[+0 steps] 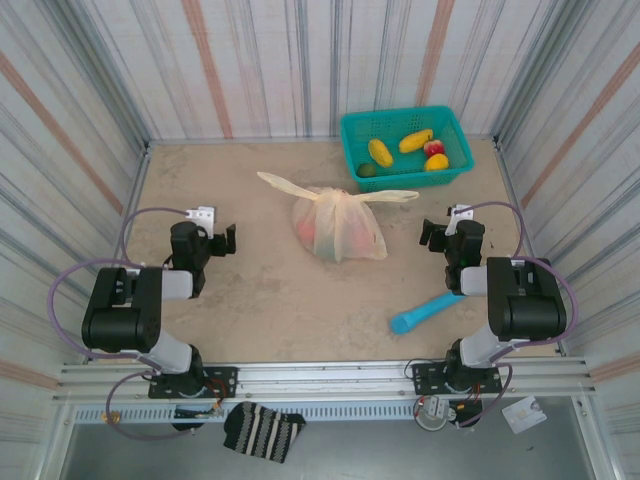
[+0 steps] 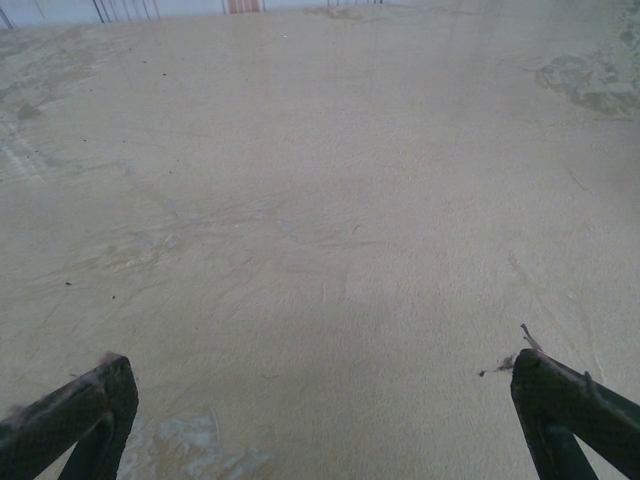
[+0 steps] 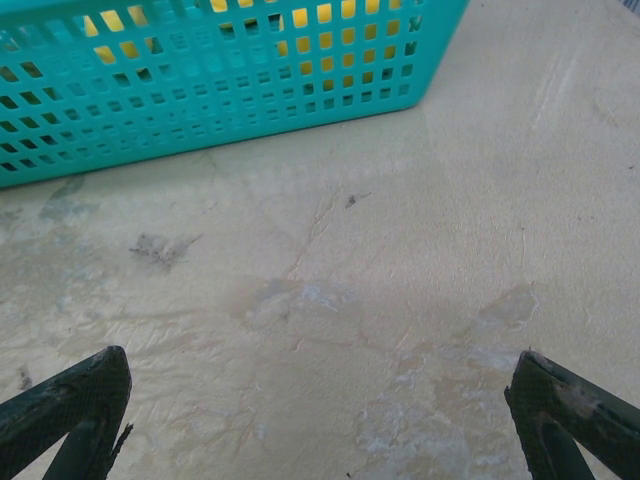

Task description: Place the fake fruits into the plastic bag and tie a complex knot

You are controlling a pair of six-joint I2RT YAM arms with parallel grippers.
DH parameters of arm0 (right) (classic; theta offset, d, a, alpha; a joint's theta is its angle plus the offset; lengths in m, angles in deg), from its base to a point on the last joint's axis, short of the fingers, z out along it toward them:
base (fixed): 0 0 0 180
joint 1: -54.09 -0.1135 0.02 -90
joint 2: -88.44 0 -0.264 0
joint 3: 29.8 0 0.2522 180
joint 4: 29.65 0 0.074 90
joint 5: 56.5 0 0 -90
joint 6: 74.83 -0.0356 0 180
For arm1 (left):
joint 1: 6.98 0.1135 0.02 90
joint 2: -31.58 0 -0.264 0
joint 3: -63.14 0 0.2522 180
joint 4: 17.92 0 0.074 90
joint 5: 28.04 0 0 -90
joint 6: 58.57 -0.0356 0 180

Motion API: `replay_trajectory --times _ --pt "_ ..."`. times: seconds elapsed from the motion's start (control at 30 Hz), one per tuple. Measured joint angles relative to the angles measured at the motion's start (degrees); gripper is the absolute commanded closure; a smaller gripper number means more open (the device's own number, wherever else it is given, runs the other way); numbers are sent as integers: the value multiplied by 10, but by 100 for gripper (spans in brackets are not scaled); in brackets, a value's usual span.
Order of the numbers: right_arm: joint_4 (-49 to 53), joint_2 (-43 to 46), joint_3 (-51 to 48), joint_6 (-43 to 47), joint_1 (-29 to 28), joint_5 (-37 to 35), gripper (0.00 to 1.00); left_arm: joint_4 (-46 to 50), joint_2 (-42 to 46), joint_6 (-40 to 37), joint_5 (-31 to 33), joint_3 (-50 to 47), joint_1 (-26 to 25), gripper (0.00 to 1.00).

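My L claw (image 1: 230, 240) and R claw (image 1: 427, 237) are both wide apart, holding nothing. The bag (image 1: 340, 230) sits mid table (image 1: 260, 310) btwn them. It looks thin, soft and floppy, so I'd grab its handles (image 1: 283, 184). Fruits (image 1: 380, 152) lie in the basket (image 1: 395, 116) at the back. They're prob. light, hard and slippery, so pinch each at its middle.

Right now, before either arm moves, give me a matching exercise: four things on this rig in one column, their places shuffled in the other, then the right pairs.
Things:
1. plastic bag
2. teal basket
3. blue stick
4. striped cloth

Places:
A. far right corner, loose fruits inside
B. below the near rail, off the table
C. mid-table, handles splayed to both sides
D. lying flat at the table's near right

Pairs: 1-C, 2-A, 3-D, 4-B
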Motion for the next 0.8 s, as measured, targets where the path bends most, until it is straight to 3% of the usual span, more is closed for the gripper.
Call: replay_trajectory --times 0.8 --pt "0 0 0 0 0 -1 1 0 0 -1 4 0 1 1"
